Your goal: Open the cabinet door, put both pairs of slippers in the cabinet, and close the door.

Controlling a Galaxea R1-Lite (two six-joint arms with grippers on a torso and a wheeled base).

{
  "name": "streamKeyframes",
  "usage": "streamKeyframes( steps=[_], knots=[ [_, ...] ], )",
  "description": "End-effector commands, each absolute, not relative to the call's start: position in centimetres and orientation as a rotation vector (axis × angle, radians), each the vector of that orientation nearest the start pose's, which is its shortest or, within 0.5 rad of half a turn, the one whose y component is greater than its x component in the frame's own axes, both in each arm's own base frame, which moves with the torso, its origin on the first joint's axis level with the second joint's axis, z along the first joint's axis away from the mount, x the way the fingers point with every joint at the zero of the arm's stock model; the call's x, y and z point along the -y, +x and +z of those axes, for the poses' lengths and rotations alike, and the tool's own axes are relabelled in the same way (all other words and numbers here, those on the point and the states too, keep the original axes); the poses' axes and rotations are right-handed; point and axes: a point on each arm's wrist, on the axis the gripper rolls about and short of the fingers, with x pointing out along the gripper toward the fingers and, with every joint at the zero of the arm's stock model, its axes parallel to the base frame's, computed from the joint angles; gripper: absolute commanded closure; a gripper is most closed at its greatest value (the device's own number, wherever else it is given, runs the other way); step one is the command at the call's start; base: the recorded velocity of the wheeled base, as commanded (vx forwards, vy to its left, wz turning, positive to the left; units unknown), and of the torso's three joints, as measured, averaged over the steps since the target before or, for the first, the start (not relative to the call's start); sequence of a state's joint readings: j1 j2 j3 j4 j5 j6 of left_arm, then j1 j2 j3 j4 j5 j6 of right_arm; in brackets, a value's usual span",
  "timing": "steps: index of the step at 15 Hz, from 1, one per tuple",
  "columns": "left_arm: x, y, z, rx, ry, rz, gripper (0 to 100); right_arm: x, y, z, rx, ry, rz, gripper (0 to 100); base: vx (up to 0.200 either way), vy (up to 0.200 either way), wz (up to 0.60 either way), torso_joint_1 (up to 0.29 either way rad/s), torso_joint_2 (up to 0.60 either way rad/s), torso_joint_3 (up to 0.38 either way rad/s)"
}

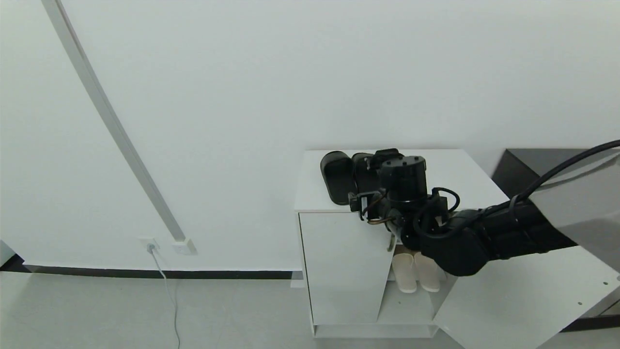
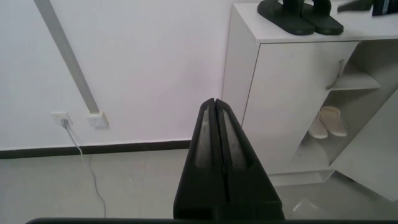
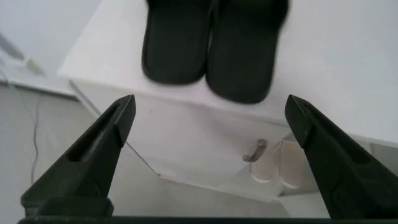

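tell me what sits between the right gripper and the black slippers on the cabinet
Nothing: the right wrist view shows bare white cabinet top between the open right gripper and the black slippers.

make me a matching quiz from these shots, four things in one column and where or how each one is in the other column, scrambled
Things:
1. black slippers
2. white slippers
3. right door
4. left gripper

Place or state:
A. inside the cabinet
B. shut
C. on top of the cabinet
D. swung open

Pairs: 1-C, 2-A, 3-D, 4-B
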State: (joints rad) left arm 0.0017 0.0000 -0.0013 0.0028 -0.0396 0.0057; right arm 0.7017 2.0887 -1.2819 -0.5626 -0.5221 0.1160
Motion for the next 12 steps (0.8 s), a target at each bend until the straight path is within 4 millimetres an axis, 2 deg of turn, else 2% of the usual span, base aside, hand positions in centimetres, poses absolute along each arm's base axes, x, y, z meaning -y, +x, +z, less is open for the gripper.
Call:
streamKeyframes(
  steps=[1,6,7,10,12],
  knots=[
    [0.1,-2.3,7.6,-0.003,0.006,-0.038,100,-27.1,31.9,19.6,-0.145,0.037,0.174,0,0.200,0.000,0.00,-0.002,0.01,-0.002],
    [0.1,-2.3,7.6,-0.001,0.006,-0.038,100,-27.4,31.2,17.6,-0.200,0.041,0.179,0,0.200,0.000,0.00,0.001,0.00,0.001],
    [0.1,-2.3,7.6,-0.003,0.003,-0.038,100,-27.4,30.6,16.3,-0.240,0.045,0.181,0,0.200,0.000,0.00,0.012,0.01,-0.007],
    [0.1,-2.3,7.6,-0.003,0.005,-0.038,100,-27.4,30.1,14.4,-0.273,0.046,0.183,0,0.200,0.000,0.00,0.002,0.00,0.002],
    [0.1,-2.3,7.6,-0.003,0.001,-0.037,100,-27.9,30.6,12.7,-0.270,0.045,0.177,0,0.000,0.000,0.00,0.000,0.00,0.000]
  ],
)
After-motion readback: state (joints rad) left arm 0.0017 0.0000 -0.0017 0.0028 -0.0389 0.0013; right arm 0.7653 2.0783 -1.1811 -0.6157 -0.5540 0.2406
